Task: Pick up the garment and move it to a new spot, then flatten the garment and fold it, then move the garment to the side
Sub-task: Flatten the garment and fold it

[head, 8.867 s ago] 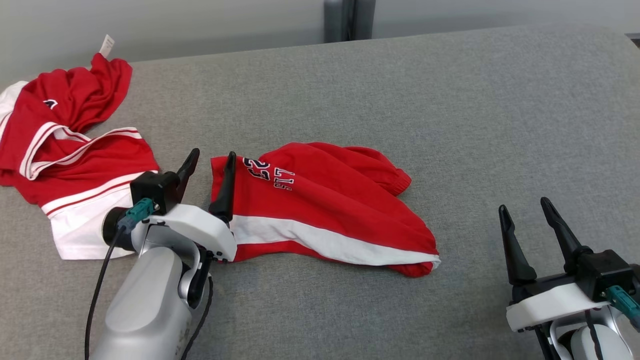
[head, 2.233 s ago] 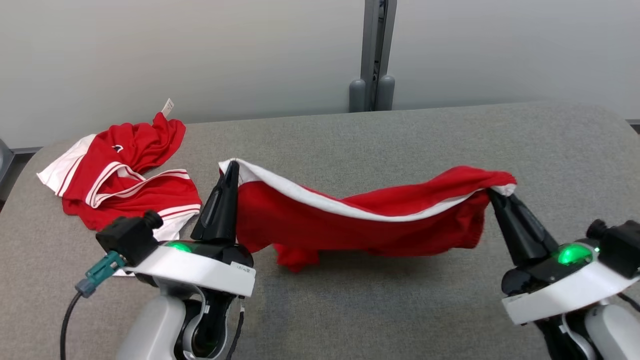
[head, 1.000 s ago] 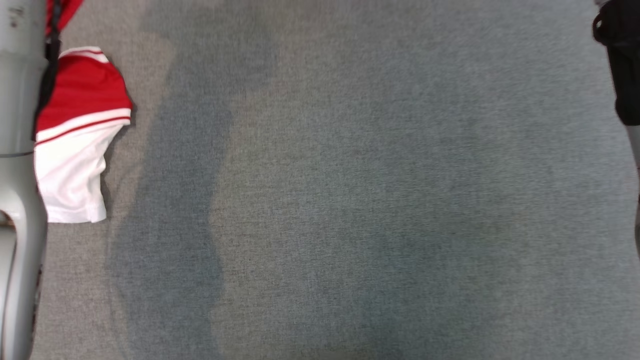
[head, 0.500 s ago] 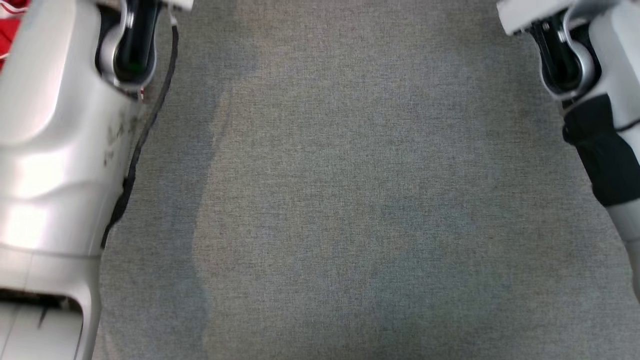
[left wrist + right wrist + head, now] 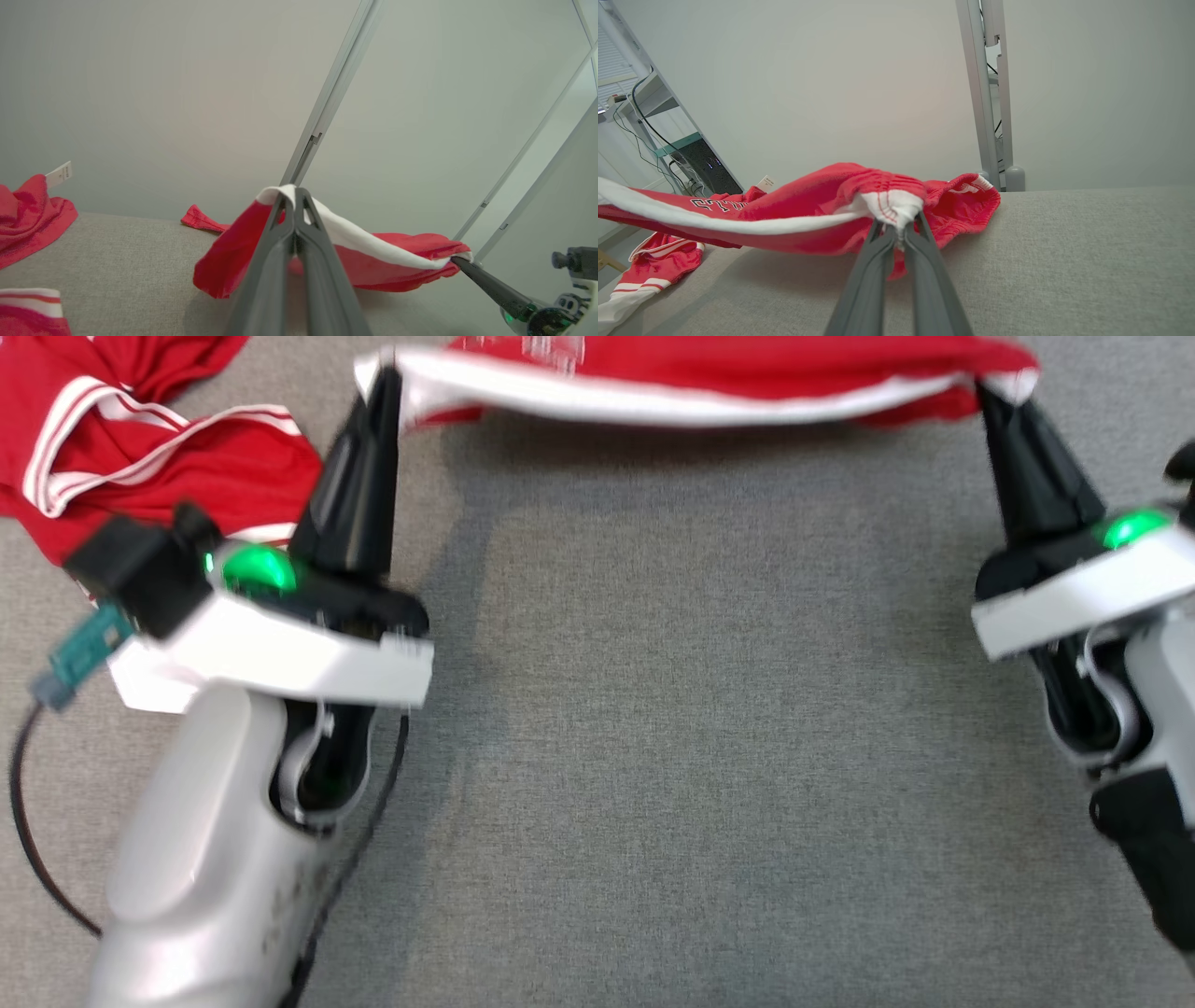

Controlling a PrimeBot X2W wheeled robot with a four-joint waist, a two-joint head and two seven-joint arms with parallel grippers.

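The garment, red with a white band along its upper edge, hangs stretched between the two claws above the grey table. The left claw is clenched on the garment's left end, its two dark fingers pressed together with the white band folded over their tips. The right claw is clenched on the opposite end, where white fabric is bunched up between its closed fingers. Both claws point away from the robot, well apart from each other, so the garment spans the gap between them at the far side of the head view. That view is blurred.

In the left wrist view the cloth sags below the band, and its lower red folds hang close to the table; whether they touch it I cannot tell. In the right wrist view dark lettering shows on the red cloth near the left end.

A second red and white garment lies crumpled on the table just beside the left claw, on its outer side, with a small white tag sticking up from it.
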